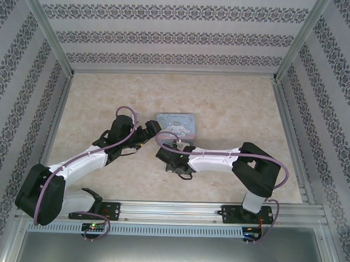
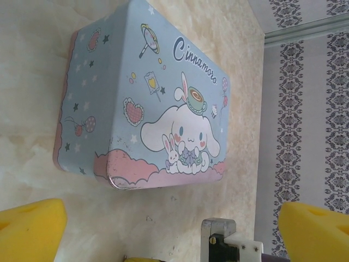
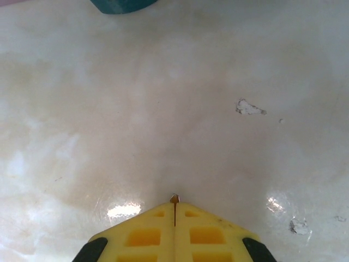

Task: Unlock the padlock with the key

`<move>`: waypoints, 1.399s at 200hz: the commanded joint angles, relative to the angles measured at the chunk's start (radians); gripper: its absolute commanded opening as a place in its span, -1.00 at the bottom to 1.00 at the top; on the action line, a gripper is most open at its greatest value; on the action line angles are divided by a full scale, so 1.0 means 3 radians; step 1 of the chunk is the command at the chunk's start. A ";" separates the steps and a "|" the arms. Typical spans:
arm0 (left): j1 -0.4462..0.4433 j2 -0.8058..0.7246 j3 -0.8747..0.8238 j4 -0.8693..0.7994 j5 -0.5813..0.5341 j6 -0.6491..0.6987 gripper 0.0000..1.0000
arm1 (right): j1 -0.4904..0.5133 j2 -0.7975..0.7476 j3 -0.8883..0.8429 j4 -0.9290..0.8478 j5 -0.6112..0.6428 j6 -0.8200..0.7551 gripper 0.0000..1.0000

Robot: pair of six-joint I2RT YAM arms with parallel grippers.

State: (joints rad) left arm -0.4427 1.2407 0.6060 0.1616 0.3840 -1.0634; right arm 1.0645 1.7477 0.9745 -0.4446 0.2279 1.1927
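My right gripper (image 3: 174, 206) is shut, its yellow pads pressed together just above the table. A tiny gold-brown tip of the key (image 3: 174, 198) pokes out between them; the rest of the key is hidden. In the top view the right gripper (image 1: 161, 153) sits low, in front of the tin's near-left corner. My left gripper (image 2: 174, 234) is open, its yellow pads (image 2: 30, 229) far apart with nothing between them. It (image 1: 152, 130) hovers at the tin's left end. The padlock's teal edge shows at the top of the right wrist view.
The pale blue cartoon-printed tin (image 1: 176, 124) lies flat mid-table and takes up about a third of the left wrist view (image 2: 147, 93). A grey and white part of the right arm (image 2: 218, 232) shows at the bottom there. Metal rails and patterned walls enclose the table.
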 commanded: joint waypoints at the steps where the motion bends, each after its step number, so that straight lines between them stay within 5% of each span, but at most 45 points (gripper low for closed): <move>1: 0.0044 -0.0081 -0.0048 -0.0090 -0.0012 -0.0009 0.99 | -0.0035 0.0018 -0.0166 0.0127 -0.0256 -0.0195 -1.00; 155: 0.0036 -0.0025 -0.0189 -0.0012 0.0233 -0.0130 0.99 | -0.0235 -0.0585 -0.0402 0.0053 -0.0133 -0.0085 -1.00; 178: 0.0033 -0.0010 -0.0185 0.0009 0.0225 -0.0138 0.99 | -0.0228 -0.0585 -0.0393 -0.0005 -0.0127 0.0008 -0.27; 192: 0.0028 0.0003 -0.0183 0.0028 0.0226 -0.0144 0.99 | -0.0215 -0.0570 -0.0366 -0.0047 -0.0112 0.0080 -0.01; 280: 0.0024 0.0052 -0.0176 0.0126 0.0188 -0.0161 0.99 | -0.0046 -0.0342 -0.0224 -0.0185 -0.0175 0.1093 0.12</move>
State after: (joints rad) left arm -0.4431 1.2510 0.5648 0.1558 0.4412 -1.1053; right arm 1.0374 1.6180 0.8856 -0.4744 0.1783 1.3815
